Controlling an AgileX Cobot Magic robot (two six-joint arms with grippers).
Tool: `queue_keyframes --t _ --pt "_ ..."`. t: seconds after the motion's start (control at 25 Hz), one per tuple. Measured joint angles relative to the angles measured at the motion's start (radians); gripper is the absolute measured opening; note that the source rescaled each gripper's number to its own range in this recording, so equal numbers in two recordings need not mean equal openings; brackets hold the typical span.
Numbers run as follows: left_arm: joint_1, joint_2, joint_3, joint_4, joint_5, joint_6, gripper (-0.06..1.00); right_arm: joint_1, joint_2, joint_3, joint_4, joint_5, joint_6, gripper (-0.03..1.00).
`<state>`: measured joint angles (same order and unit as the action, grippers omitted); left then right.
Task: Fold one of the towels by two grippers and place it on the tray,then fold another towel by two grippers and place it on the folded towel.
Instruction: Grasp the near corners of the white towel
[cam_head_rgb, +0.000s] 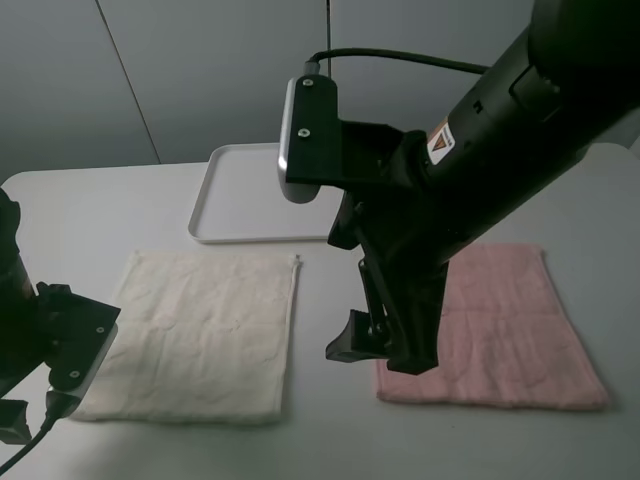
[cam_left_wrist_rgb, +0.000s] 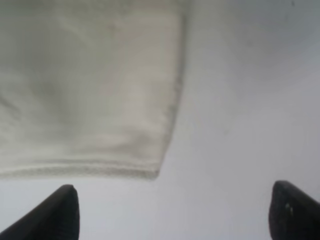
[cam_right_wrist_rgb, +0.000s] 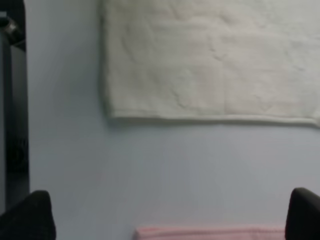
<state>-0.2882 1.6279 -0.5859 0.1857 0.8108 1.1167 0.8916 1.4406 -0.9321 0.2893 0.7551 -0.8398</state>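
**Mira:** What can go wrong from here, do you think?

**Jonas:** Mostly the grasp. Both towels lie flat and unfolded on the tabletop (cam_head_rgb: 330, 430). The cream towel (cam_head_rgb: 195, 335) is on the left and the pink towel (cam_head_rgb: 500, 330) is on the right. The white tray (cam_head_rgb: 240, 190) is behind them, and the part of it that I can see is bare, so I judge the first fold is not yet begun. If one claw takes its corner and the other only scrapes the terry cloth, the towel rises on one side. Then the fold comes out crooked.

**Mira:** And the right claw? It hangs near the pink one.

**Jonas:** Yes, that is my second worry. The right claw (cam_right_wrist_rgb: 167, 217) is above the bare strip between the two towels, close to the pink towel's edge. If it goes down there, it may catch the wrong towel, or push the cream edge into a wrinkle.

**Mira:** How do the arms stand?

**Jonas:** The right arm reaches in from the far right and across the middle. Its wrist is bent down, so the fingers point to the tabletop. The left arm is low at the near left, beside a near corner of the cream towel. That corner lies just ahead of the left claw (cam_left_wrist_rgb: 180, 212), which is over bare tabletop.

**Mira:** Are they holding anything?

**Jonas:** No. Both claws are spread wide, with nothing between the fingers.
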Motion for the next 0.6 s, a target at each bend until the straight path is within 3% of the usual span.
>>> queue_keyframes --t 0.12,0.24,0.6 --pt "0.000 0.000 0.045 0.051 -0.059 -0.028 0.99 0.066 0.058 0.000 -0.017 -0.027 0.018 1.00" --pt "0.000 0.000 0.060 0.051 -0.134 -0.042 0.99 0.125 0.116 -0.012 -0.021 -0.037 0.042 1.00" --pt "0.000 -0.001 0.063 0.041 -0.210 -0.025 0.99 0.175 0.257 -0.119 -0.049 -0.042 0.105 1.00"
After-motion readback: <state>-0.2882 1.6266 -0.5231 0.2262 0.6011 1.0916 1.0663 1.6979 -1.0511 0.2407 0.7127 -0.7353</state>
